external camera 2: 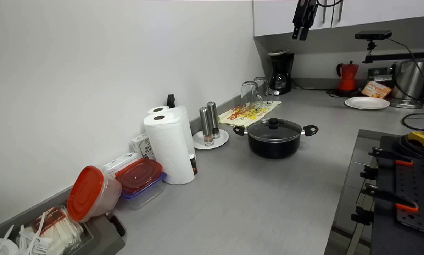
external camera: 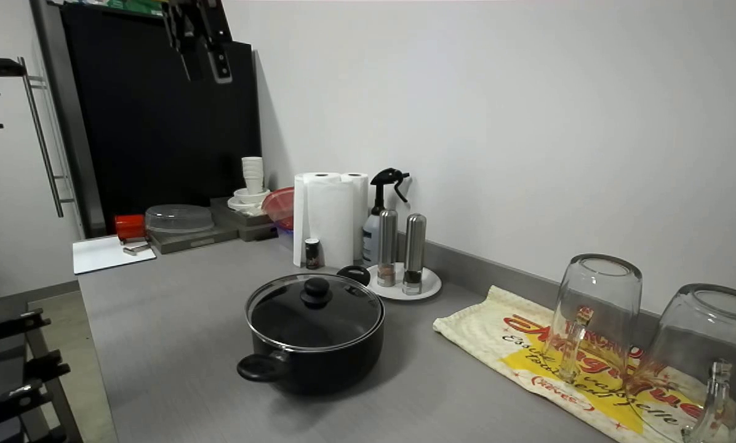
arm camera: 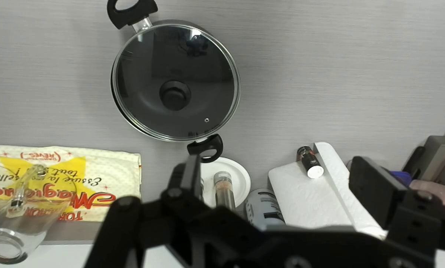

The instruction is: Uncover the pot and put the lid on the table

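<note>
Lid (external camera: 322, 317) on pot (external camera: 319, 364), pot on table (external camera: 177, 326). In an exterior view: cloth (external camera: 488, 317) R of pot w/ 2 mugs (external camera: 599, 301) on it; plate (external camera: 431, 285) behind pot, a bit R, 2 shakers (external camera: 415, 246) on it (wrist view: pot handle (arm camera: 204, 144) at its rim, can't tell if touching); towel rolls (external camera: 328, 221) behind pot, L of plate, jar (external camera: 312, 253) just in front; spray bottle (external camera: 371, 234) behind shakers. In an exterior view: tubs (external camera 2: 95, 194) L of rolls, coffee maker (external camera 2: 287, 65) behind mugs.

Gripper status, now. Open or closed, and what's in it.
Gripper: open, fingers wide apart in the wrist view, holding nothing.
</note>
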### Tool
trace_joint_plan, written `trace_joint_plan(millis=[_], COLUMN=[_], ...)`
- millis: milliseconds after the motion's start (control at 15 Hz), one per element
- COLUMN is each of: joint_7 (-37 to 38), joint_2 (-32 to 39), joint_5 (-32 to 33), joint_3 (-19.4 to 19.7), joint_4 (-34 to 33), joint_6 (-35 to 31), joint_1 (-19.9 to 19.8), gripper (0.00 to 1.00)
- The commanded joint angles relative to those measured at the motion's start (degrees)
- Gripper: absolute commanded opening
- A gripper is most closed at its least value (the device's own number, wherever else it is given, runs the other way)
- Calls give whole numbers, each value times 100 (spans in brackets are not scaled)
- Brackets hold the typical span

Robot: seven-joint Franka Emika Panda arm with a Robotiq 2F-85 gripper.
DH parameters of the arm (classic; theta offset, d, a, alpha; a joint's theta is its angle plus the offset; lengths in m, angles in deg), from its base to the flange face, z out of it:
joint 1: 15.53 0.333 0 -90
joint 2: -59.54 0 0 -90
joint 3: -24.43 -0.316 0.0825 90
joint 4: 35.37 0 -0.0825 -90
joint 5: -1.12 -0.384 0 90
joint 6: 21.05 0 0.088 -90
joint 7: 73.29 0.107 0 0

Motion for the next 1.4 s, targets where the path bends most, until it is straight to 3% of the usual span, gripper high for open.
trace_joint_plan(millis=[0, 267, 800, 1333], joint_7=[-40, 137, 239, 162], joint_2=[148, 996, 3620, 5830], joint_5=[-80, -132, -289, -645], joint_3=[-6, 25, 15, -281], joint_4=[-210, -1134, -3280, -4637], joint_6=[148, 406, 952, 1649], joint_1=[-25, -83, -426, -989], gripper=[100, 100, 100, 100])
